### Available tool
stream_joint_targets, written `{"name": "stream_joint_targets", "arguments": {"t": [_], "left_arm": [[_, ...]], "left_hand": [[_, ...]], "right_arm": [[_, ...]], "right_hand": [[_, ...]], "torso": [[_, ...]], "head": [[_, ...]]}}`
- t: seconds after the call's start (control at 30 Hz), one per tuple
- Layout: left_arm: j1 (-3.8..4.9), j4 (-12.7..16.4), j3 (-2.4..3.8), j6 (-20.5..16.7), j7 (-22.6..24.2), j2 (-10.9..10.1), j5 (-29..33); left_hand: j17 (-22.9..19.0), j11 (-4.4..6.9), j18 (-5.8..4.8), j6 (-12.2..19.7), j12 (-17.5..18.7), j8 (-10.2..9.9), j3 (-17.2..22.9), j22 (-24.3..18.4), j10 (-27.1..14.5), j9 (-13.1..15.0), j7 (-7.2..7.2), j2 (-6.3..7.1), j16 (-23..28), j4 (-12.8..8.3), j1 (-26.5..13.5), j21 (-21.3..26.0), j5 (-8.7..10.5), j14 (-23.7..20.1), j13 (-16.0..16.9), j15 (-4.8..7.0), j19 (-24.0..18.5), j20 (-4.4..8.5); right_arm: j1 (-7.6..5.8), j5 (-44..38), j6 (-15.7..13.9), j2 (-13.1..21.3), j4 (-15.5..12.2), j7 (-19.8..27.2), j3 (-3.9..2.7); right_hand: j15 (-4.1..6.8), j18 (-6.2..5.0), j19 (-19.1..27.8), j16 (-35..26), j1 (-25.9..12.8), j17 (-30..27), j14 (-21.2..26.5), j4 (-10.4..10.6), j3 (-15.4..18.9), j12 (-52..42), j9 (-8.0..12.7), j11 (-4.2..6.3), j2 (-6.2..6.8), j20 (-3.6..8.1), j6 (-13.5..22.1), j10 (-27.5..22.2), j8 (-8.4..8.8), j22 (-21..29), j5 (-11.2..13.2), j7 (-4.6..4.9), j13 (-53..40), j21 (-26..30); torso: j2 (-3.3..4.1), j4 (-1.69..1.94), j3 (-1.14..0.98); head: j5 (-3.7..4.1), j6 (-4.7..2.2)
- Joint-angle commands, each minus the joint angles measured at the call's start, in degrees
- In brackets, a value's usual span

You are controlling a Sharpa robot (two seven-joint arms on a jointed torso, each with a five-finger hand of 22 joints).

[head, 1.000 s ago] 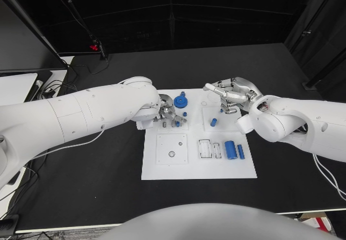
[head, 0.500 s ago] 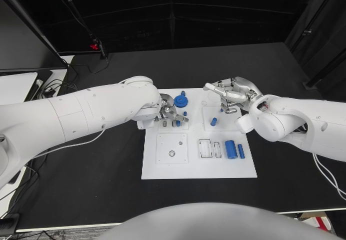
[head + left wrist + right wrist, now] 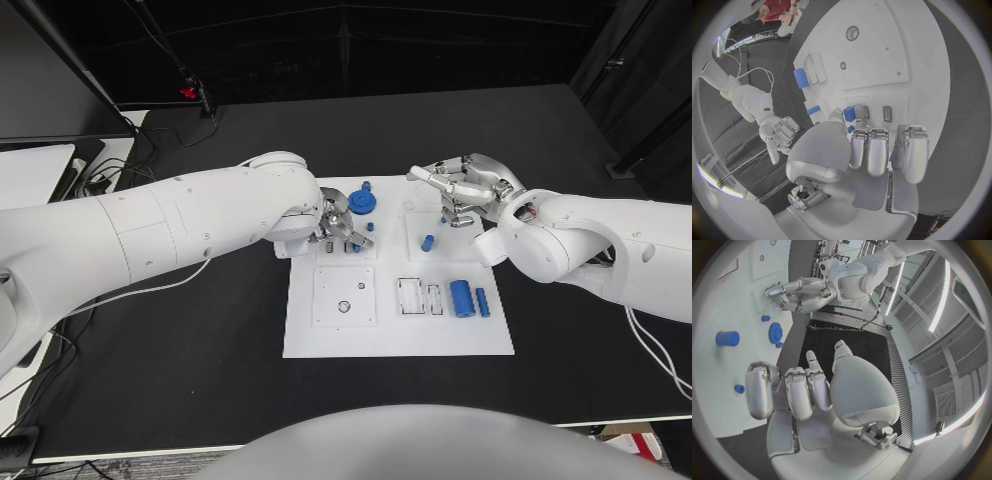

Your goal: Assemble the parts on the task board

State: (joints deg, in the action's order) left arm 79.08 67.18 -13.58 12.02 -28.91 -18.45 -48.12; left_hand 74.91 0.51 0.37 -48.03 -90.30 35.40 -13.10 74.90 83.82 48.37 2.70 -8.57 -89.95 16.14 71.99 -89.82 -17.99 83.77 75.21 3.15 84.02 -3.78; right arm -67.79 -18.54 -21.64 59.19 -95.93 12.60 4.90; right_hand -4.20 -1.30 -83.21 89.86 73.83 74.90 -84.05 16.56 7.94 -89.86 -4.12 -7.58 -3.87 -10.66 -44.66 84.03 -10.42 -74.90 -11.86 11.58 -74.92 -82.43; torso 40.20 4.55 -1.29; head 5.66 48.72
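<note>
The white task board (image 3: 397,325) lies mid-table. My left hand (image 3: 335,226) hovers low over its upper left part, fingers curled down, and pinches a small blue part (image 3: 849,114) between thumb and a finger. A blue gear (image 3: 362,203) stands just beyond that hand. My right hand (image 3: 463,191) hangs over the board's upper right corner with most fingers curled in and nothing in them. A small blue peg (image 3: 428,242) sits between the hands. A blue cylinder (image 3: 460,298) and a blue bar (image 3: 482,302) lie at the board's right side.
Two empty slots (image 3: 421,298) sit left of the blue cylinder, and a square plate with a round hole (image 3: 346,297) is at the board's left. A black monitor edge (image 3: 58,110) and cables (image 3: 101,175) stand at the far left.
The left hand's fingers have shifted slightly over the board. The right hand and the loose parts stay where they were.
</note>
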Motion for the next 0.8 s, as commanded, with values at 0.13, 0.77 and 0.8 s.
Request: {"name": "stream_joint_targets", "arguments": {"t": [0.13,0.77,0.8], "left_arm": [[0.02,0.01,0.04,0.06,0.08,0.04,-0.16],[0.01,0.14,0.04,-0.58,0.8,-0.45,-0.16],[0.01,0.16,0.04,-0.58,0.92,-0.49,-0.16]], "left_hand": [[15.09,0.53,-0.37,-0.16,0.3,-1.04,2.62,15.1,6.18,0.12,-0.48,-1.6,-0.05,-0.05,5.74,-0.18,-1.05,6.23,14.79,0.49,5.98,0.39],[15.09,0.31,-0.37,-0.28,0.3,-2.63,6.62,15.1,6.18,0.36,-0.2,-1.97,-0.05,0.61,9.45,-0.18,-9.58,6.23,14.79,0.44,5.98,0.48],[15.09,0.3,-0.37,-0.3,0.3,-2.69,6.84,15.1,6.18,0.39,-0.19,-1.98,-0.05,0.61,9.47,-0.18,-10.25,6.23,14.79,0.44,5.98,0.47]], "right_arm": [[-0.05,0.13,0.36,-0.02,-0.07,0.25,-0.02],[-0.02,0.13,0.49,0.01,0.09,-0.13,0.0],[-0.02,0.13,0.51,0.01,0.11,-0.17,0.0]], "right_hand": [[-0.31,-1.18,0.43,0.14,-0.1,15.1,-5.95,-0.01,0.33,-0.14,-0.06,-0.42,-0.66,-0.04,0.31,5.97,-0.23,-11.42,-0.08,0.69,-15.08,0.2],[-0.32,-1.18,0.42,0.14,-0.07,15.1,-5.95,0.02,0.39,-0.14,-0.07,-0.42,-0.8,-0.05,0.37,5.97,-0.34,-11.43,-0.04,0.7,-15.08,0.2],[-0.32,-1.18,0.42,0.14,-0.07,15.1,-5.95,0.02,0.39,-0.14,-0.07,-0.42,-0.8,-0.05,0.37,5.97,-0.34,-11.43,-0.04,0.7,-15.08,0.2]], "torso": [[0.01,0.02,-0.01],[-0.01,0.04,0.01],[-0.01,0.04,0.01]], "head": [[0.15,0.01],[0.16,0.06],[0.16,0.06]]}}
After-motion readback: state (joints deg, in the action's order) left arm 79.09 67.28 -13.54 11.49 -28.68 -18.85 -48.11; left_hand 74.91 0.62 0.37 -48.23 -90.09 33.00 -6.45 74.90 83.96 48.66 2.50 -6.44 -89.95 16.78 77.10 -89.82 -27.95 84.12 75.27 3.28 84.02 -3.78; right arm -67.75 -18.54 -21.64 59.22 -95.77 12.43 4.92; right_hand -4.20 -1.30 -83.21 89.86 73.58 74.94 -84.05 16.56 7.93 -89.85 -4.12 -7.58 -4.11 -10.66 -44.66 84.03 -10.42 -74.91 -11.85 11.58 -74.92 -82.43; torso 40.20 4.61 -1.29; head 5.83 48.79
